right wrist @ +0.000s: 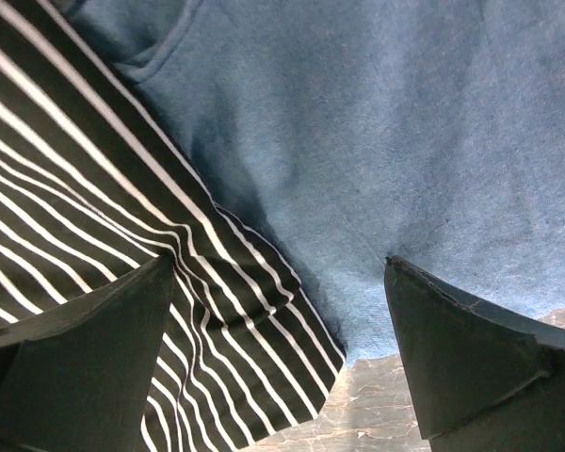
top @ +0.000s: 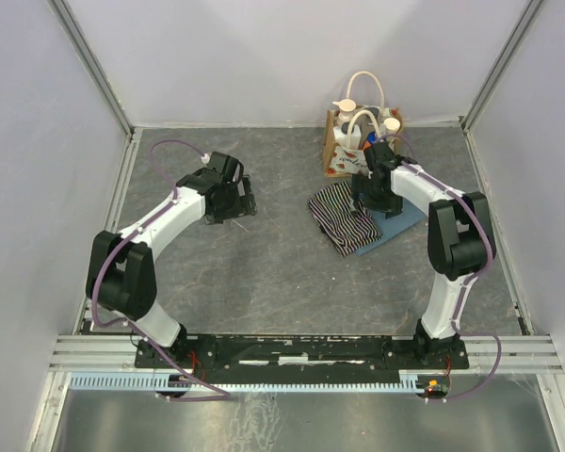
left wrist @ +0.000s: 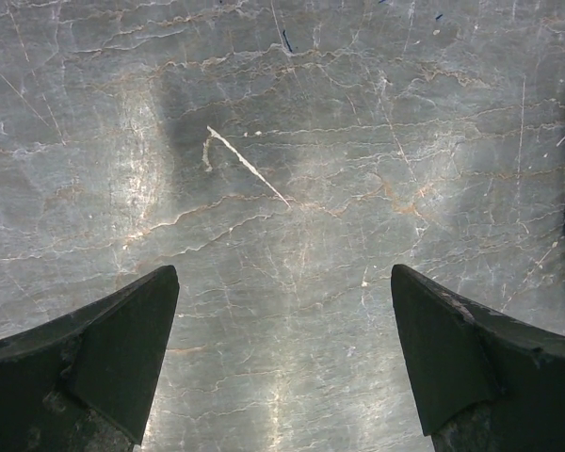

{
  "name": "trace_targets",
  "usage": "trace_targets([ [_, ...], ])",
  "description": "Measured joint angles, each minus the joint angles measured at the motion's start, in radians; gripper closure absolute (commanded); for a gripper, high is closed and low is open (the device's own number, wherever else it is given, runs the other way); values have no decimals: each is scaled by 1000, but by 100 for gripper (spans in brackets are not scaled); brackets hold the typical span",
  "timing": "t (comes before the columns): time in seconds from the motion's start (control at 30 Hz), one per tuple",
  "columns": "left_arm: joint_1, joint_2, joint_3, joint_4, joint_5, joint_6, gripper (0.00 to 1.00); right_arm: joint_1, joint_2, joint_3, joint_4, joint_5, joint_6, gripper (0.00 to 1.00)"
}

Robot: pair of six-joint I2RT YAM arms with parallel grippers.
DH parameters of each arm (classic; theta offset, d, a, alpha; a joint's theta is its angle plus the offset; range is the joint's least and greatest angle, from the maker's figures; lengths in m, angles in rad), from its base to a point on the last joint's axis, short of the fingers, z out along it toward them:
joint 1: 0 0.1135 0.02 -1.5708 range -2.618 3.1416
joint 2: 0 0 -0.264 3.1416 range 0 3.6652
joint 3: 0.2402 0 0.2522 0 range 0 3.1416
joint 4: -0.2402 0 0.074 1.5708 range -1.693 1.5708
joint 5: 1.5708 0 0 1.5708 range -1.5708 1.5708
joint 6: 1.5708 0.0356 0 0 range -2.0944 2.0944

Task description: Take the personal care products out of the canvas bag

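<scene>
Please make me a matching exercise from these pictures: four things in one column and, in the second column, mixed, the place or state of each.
Column one
1 bag
2 striped cloth
3 blue cloth
4 left gripper

Column two
A open, over bare table
B by the back wall, bottles inside
C lying partly over another cloth
D at the right, partly covered

Pairs: 1-B, 2-C, 3-D, 4-A

Both arms wear white shells over chunky black joints, left arm [top: 165, 215], right arm [top: 424, 186], with a thin purple cable [top: 174, 143] looping along each. On the left gripper [left wrist: 282, 268] the fingers [left wrist: 122, 348] are dark matte wedges, scuffed at the edges; the right gripper [right wrist: 276, 259] shows the same blunt dark fingers [right wrist: 461, 358].
</scene>
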State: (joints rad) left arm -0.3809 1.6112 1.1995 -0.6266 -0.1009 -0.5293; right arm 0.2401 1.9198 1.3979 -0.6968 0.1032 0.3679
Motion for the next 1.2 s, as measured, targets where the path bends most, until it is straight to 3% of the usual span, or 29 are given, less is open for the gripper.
trace_targets([
  [0.33,2,-25,43,-30,-14,8,0,-33,-6,-77,3,37,108,0],
  [0.5,15,-60,52,-45,-31,24,0,-150,-48,-145,0,6,160,0],
  [0.63,31,-100,52,-63,-37,26,0,-311,-74,-183,-15,-20,186,0],
  [0.67,34,-108,53,-66,-39,27,0,-354,-81,-193,-18,-19,190,6],
  [0.73,41,-119,52,-77,-40,35,0,-436,-95,-210,-26,-15,197,2],
  [0.9,54,-137,53,-91,-42,42,0,-581,-125,-230,-57,19,204,0],
  [1.2,61,-158,77,-126,-40,49,0,-623,-229,-243,-159,202,193,4],
])
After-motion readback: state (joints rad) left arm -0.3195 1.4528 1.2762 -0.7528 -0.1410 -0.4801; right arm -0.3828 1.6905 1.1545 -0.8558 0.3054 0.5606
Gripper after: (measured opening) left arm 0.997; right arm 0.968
